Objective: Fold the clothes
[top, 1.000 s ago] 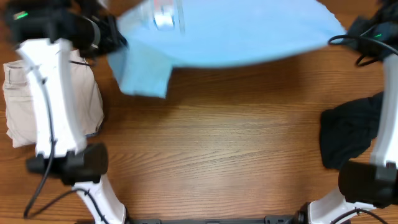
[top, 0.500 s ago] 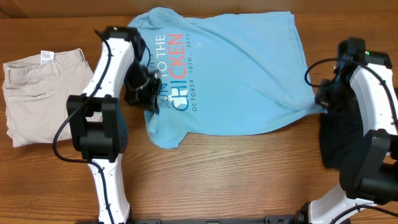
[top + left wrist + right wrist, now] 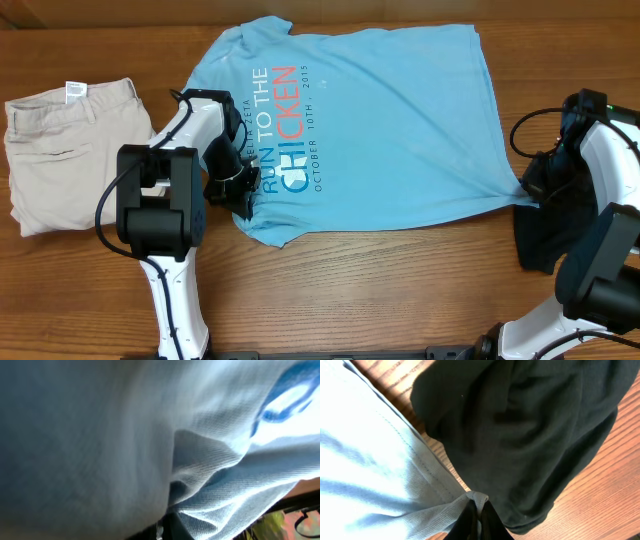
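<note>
Matt, fine-knit cloth T-shirt [image 3: 380,110]; soft matt black garment [image 3: 520,425]; woven cloth khaki shorts [image 3: 60,150]; smooth, faintly glossy grained wood desk [image 3: 350,290]

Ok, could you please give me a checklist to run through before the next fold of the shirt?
1. The shirt lies spread out, print up: ok.
2. The right end effector pinches its hem corner: ok.
3. The left end effector grips the shirt: ok.
4. The shorts lie apart from the shirt: ok.
5. The black garment lies apart from the shirt: cannot tell; it sits close beside the held corner.
</note>
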You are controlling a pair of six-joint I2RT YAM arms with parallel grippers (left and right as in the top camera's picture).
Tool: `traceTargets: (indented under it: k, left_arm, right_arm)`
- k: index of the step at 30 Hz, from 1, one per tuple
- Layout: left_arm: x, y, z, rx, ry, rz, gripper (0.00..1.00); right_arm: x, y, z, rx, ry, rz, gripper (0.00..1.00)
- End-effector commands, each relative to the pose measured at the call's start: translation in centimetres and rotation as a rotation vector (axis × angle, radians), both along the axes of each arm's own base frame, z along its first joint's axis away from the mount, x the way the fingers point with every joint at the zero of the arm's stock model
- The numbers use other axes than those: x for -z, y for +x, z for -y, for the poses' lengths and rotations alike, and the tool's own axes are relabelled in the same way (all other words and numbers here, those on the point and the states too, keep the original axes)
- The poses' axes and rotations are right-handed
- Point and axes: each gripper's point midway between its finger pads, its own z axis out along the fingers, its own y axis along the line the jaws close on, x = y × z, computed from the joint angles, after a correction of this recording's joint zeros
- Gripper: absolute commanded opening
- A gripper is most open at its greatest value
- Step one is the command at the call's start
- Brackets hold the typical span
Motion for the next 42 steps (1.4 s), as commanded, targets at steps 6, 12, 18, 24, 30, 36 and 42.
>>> traceTargets:
  k: [6,12,18,24,30,36,42]
  left_arm:
    - [-4.6,8.9,0.6,-0.039,-0.001,0.384,0.04]
    - [-9.4,12.4,-0.8,-0.057,0.091,0.554,0.89]
    - [-8.8,9.8,-1.5,-0.077,0.141,0.445,0.76]
    - [-6.0,5.9,-2.5,-0.126,0.225,0.287,0.76]
    - [-2.6,4.9,-2.6,-0.137,0.230,0.274,0.65]
    - [-0.2,6.5,-2.1,-0.154,0.197,0.366,0.63]
    - [1.7,8.5,0.0,-0.186,0.067,0.469,0.63]
  right_arm:
    - [-0.4,0.5,0.0,0.010,-0.013,0.038,0.04]
    - [-0.4,0.6,0.0,0.010,-0.014,0.042,0.04]
    - [-0.4,0.7,0.0,0.010,-0.015,0.045,0.04]
    - [-0.4,0.8,0.1,0.010,-0.017,0.051,0.04]
    - [-0.4,1.0,0.1,0.010,-0.019,0.055,0.04]
    - [-0.4,0.9,0.1,0.010,-0.019,0.055,0.04]
    - [-0.4,1.0,0.1,0.010,-0.019,0.056,0.05]
